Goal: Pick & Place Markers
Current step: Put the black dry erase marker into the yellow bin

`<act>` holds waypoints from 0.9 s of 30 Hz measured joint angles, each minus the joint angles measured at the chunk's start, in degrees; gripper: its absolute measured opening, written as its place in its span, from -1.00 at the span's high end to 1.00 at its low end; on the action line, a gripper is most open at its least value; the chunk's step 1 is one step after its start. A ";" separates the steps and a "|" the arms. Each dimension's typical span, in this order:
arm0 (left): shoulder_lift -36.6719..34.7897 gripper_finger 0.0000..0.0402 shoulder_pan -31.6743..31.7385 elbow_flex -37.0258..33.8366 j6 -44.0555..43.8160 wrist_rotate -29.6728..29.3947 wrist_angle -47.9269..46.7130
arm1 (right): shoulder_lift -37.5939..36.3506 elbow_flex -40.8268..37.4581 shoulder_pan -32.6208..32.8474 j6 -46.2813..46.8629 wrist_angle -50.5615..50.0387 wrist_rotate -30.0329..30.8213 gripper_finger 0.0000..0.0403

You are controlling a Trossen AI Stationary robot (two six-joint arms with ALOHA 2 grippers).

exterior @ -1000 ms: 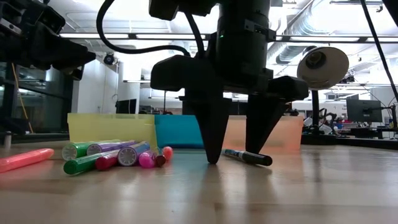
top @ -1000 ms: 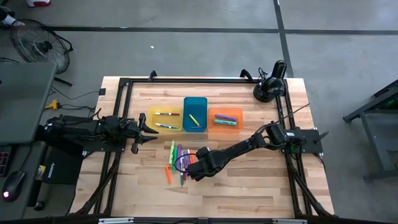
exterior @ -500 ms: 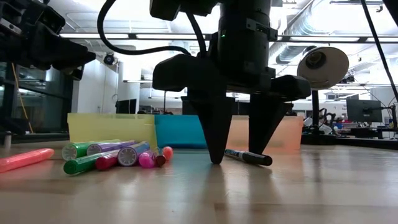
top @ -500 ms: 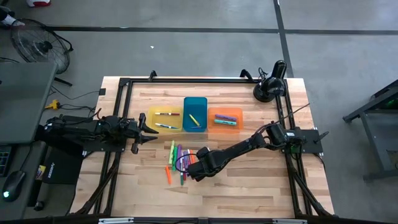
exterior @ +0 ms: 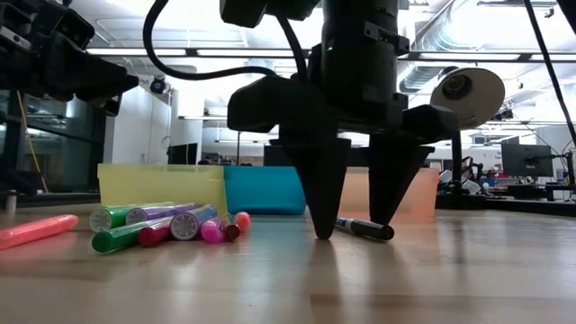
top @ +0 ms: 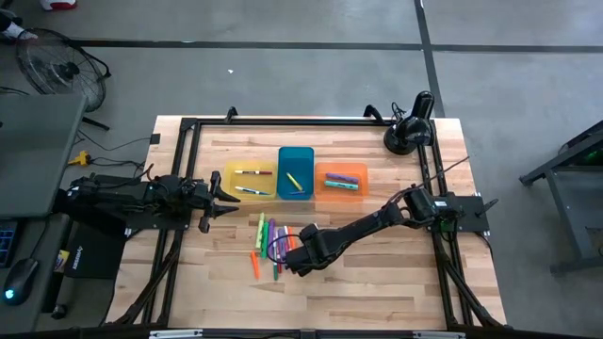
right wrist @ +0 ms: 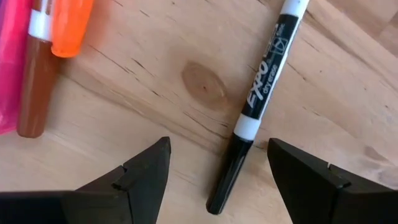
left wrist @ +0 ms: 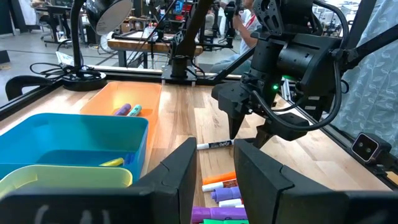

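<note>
Table (top: 396, 273): a wooden top inside a black frame, filling the middle of the high view, with a black desk lamp (top: 408, 132) at its upper right.

Trays: three in a row at centre-top of the table, a yellow tray (top: 229, 179), a blue tray (top: 296, 156) and an orange tray (top: 329, 170); markers already lie in each, too small to count surely.

Right gripper (exterior: 352, 229): centre of the low view, fingers apart and pointing down, one tip on each side of the black dry-erase marker (right wrist: 255, 111).

What changed: over the last second the right gripper has slid a little toward the right of the low view. Before, the marker reached further past the right-hand finger; now more of its body sits between the two tips. This looks like the final lining-up, with closing on the marker next.

Left gripper (left wrist: 216, 168): left-centre of the high view, beside the yellow tray, fingers parted on nothing, waiting and unmoved.

Loose markers (exterior: 153, 225): a cluster at lower left of the low view, just beside the right gripper, roughly eight to ten in green, purple, pink, orange and blue; overlap prevents a firm count.

Orange highlighter (exterior: 36, 230): one, apart at the far left edge of the low view.
</note>
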 joint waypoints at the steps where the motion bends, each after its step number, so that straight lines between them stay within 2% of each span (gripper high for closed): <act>1: 0.00 0.48 0.01 -0.01 0.00 -0.01 0.00 | 0.00 0.00 0.08 0.32 -0.18 -0.34 -0.29; 8: 0.00 0.48 -0.01 0.01 0.00 -0.01 0.00 | -0.02 -0.02 0.17 1.36 -0.45 -2.64 -0.29; 18: -0.02 0.48 -0.01 -0.01 0.00 -0.01 0.00 | -0.02 -0.02 -0.16 0.22 -0.43 -2.84 -0.28; 27: -0.02 0.48 0.01 -0.01 0.00 -0.01 0.00 | -0.02 -0.02 -0.66 -0.22 0.03 -2.37 0.01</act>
